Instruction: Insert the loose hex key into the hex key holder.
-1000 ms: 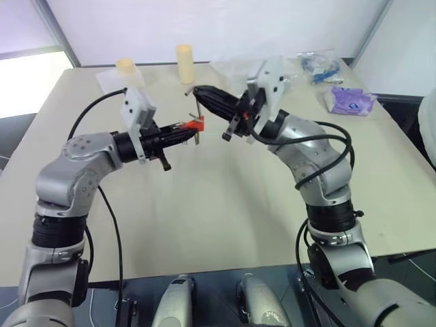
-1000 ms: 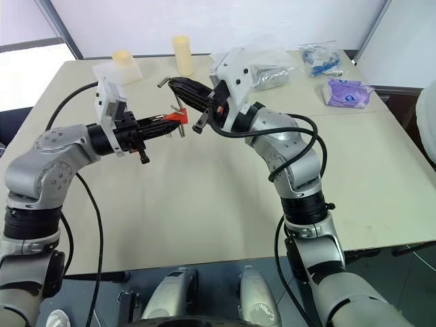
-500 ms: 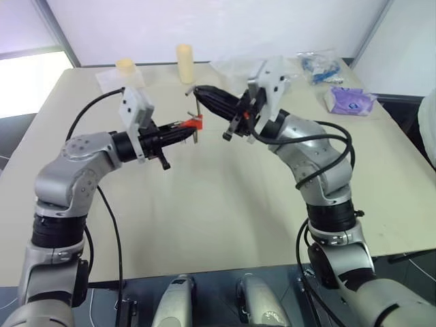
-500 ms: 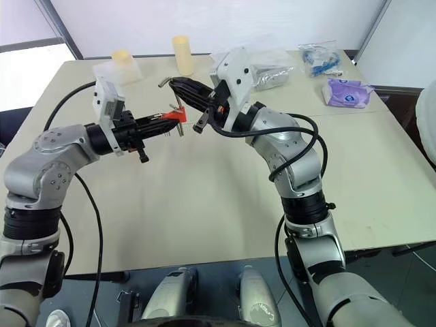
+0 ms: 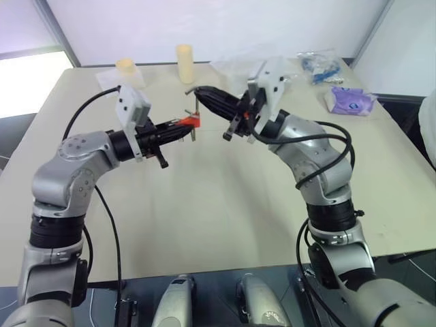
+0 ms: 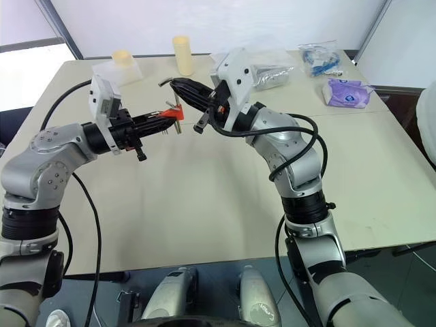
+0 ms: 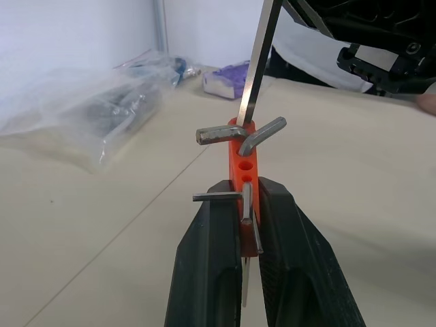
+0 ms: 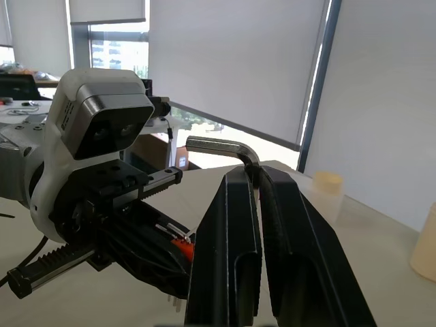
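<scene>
We have the left gripper (image 7: 248, 204) clamped tight on the hex key holder (image 7: 242, 160) above the table (image 5: 225, 204), and the right gripper (image 8: 259, 178) pinched shut on the loose hex key (image 7: 257, 65), its shaft at the holder's top hole (seating unclear). Any tilt could jam it or lever the holder loose.

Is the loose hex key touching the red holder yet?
Touching: in the left wrist view the loose hex key runs straight down into the top of the red holder.
</scene>
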Controlling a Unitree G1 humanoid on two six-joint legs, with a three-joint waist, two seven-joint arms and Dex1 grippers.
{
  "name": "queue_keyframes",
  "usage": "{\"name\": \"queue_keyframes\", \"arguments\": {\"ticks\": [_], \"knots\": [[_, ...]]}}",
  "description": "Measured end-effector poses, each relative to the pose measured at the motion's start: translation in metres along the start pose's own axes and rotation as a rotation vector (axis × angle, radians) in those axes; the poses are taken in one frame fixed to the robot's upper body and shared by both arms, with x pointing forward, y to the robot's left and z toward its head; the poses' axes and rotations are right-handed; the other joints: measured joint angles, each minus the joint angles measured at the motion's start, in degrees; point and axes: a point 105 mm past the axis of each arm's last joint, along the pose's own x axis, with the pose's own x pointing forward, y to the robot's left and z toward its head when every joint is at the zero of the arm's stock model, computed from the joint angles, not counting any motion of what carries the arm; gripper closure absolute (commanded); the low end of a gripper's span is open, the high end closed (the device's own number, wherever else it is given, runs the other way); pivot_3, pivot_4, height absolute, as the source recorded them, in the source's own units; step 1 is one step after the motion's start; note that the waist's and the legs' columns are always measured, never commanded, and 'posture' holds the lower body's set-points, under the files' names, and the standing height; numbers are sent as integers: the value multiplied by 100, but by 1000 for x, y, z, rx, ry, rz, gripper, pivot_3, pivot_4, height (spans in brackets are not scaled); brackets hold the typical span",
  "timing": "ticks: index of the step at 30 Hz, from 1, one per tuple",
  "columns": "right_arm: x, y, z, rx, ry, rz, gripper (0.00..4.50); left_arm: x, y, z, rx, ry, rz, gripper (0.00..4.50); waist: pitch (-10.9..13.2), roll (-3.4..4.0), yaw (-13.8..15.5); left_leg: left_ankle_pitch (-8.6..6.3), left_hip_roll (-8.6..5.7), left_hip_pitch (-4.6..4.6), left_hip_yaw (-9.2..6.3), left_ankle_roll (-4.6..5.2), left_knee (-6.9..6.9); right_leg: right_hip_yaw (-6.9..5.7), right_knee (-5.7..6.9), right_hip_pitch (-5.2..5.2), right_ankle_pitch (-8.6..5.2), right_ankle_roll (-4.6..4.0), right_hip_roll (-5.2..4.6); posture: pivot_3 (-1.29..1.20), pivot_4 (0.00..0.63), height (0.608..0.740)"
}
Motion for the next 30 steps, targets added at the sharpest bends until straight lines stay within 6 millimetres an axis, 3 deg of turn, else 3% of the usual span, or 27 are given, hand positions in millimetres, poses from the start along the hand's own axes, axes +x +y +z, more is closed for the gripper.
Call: {"name": "queue_keyframes", "arguments": {"ticks": [5,6,7,9,13,14,21,30], "knots": [[1,2,-1,1,3,4,4407,1,-1,-1,-1,0,-2,4500,0,0,0,0,0,0,0,0,0,0,0,0,0,0,0,0,150,740],[2,3,-1,-1,6,7,3799,1,-1,-1,-1,1,-4,4500,0,0,0,0,0,0,0,0,0,0,0,0,0,0,0,0,150,740],[3,5,-3,-2,14,14,3551,1,-2,0,1,-4,-7,4500,0,0,0,0,0,0,0,0,0,0,0,0,0,0,0,0,150,740],[6,10,-7,4,22,32,2549,2,-2,1,5,-9,-10,4500,0,0,-1,0,0,0,0,0,-1,0,0,0,0,0,0,0,150,740],[5,13,-16,-4,64,47,322,2,-3,1,4,-11,-13,4500,0,0,1,0,0,0,0,0,-1,0,-1,0,0,0,0,0,150,740],[3,14,-20,-7,84,54,22,3,-3,1,4,-12,-13,4500,0,0,8,0,-1,0,-1,0,-1,0,-2,1,0,0,-1,0,150,740],[-38,5,-59,-4,260,31,22,5,-7,0,2,-14,-34,4500,0,-1,29,0,-2,-3,0,0,0,0,-6,1,0,0,-1,0,150,740],[-75,-16,-57,-55,334,-75,22,21,-24,-20,-117,-13,-81,4500,1,-2,15,0,-1,-3,0,1,0,0,-5,2,0,1,1,0,150,740]]}}
